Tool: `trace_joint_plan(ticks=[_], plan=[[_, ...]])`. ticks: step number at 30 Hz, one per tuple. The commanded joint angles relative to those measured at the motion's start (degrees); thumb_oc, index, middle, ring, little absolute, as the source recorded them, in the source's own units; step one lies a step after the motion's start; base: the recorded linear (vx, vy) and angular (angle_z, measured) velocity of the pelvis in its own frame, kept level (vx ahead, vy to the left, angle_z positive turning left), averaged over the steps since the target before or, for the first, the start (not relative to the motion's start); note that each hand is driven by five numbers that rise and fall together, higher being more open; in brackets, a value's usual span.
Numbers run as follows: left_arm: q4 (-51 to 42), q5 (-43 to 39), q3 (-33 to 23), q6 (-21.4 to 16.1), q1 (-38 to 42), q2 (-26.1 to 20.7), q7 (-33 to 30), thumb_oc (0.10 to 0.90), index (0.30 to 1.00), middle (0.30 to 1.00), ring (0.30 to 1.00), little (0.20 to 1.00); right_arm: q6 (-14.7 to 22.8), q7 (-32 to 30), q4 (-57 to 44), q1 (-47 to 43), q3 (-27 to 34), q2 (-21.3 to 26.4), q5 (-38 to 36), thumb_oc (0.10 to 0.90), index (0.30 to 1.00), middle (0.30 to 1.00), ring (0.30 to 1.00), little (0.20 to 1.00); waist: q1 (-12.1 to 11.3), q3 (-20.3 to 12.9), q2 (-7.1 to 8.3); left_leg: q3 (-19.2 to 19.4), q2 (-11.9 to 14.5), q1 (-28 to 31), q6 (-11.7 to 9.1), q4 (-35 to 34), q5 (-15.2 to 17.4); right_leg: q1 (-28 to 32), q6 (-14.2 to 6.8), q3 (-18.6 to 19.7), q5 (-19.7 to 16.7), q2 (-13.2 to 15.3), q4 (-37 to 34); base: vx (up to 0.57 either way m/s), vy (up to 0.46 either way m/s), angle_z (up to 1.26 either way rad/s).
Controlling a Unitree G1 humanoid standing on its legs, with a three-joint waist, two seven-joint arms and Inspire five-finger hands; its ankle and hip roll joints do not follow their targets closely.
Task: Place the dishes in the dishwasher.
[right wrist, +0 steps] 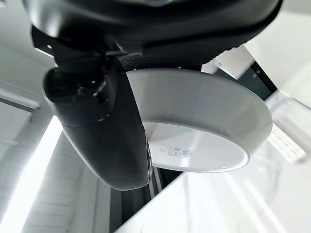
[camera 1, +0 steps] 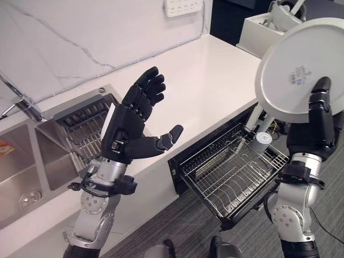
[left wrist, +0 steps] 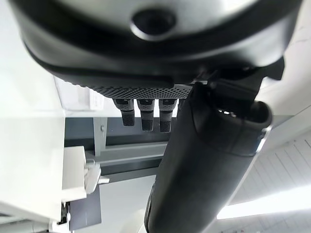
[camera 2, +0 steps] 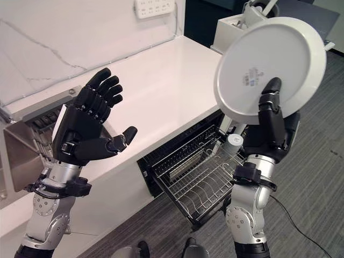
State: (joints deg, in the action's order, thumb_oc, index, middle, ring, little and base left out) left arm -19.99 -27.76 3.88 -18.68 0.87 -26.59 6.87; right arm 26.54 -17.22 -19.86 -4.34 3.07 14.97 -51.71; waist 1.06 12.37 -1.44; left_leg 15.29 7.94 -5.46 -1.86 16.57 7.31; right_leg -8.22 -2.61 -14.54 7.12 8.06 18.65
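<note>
Plate (camera 2: 269, 67) in right hand (camera 2: 271, 126) — underside in wrist view.

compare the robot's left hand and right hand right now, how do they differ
The left hand holds nothing and its fingers are spread open; the right hand is pinching a white plate by its rim, thumb against the underside. The left hand is raised over the white counter near the sink rack; the right hand is up above the pulled-out dishwasher rack. Both are dark hands on silver-grey arms, raised with the fingers pointing up.
</note>
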Motion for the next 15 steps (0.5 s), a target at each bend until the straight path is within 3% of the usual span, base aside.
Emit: trace_joint_plan(ticks=[1, 10, 13, 15], plan=[[-6.0, -0.2, -2.4, -5.5, 3.1, -2.3, 0.0, 0.800, 0.900, 0.900, 0.900, 0.900, 4.6, 1.3, -5.9, -3.9, 2.6, 2.8, 5.7, 0.400, 0.300, 0.300, 0.300, 0.300, -0.1, -4.9, -0.04, -3.2, -3.6, 2.6, 2.7, 0.6, 10.0, 3.9, -4.3, 0.8, 6.5, -0.1, -1.5, -0.01, -0.181, -0.10], [-6.1, 1.1, -1.0, -5.6, 4.0, -2.2, -1.4, 0.800, 0.900, 0.900, 0.900, 0.900, 1.7, -1.7, -6.0, -3.0, 3.4, 3.6, 6.7, 0.400, 0.300, 0.300, 0.300, 0.300, 1.3, -5.0, -0.66, -4.0, -1.0, 1.5, 0.3, 0.6, 8.1, 4.4, -2.1, 1.7, 8.3, -2.9, -1.5, -0.03, -0.144, -0.06], [-5.9, 2.5, -0.4, -5.6, 4.0, -1.6, -2.5, 0.800, 0.900, 0.900, 0.900, 0.900, -1.5, -2.1, -5.2, -3.0, 3.0, 3.7, 6.0, 0.400, 0.300, 0.300, 0.300, 0.300, 1.3, -4.8, -0.49, -3.9, 0.3, 1.5, -1.1, 0.6, 6.3, 4.6, -1.2, 1.7, 8.8, -3.6, -1.5, -0.01, -0.104, 0.03], [-6.0, 2.1, -0.8, -5.9, 3.2, -0.8, -1.8, 0.800, 0.900, 0.900, 0.900, 0.900, -3.8, -4.7, -5.3, -2.5, 4.0, 4.5, 7.0, 0.400, 0.300, 0.300, 0.300, 0.300, 0.9, -4.2, 0.46, -2.1, -1.7, 2.9, -0.9, 0.6, 5.1, 4.9, -0.9, 1.5, 8.4, -2.5, -1.5, 0.03, -0.034, 0.07]])
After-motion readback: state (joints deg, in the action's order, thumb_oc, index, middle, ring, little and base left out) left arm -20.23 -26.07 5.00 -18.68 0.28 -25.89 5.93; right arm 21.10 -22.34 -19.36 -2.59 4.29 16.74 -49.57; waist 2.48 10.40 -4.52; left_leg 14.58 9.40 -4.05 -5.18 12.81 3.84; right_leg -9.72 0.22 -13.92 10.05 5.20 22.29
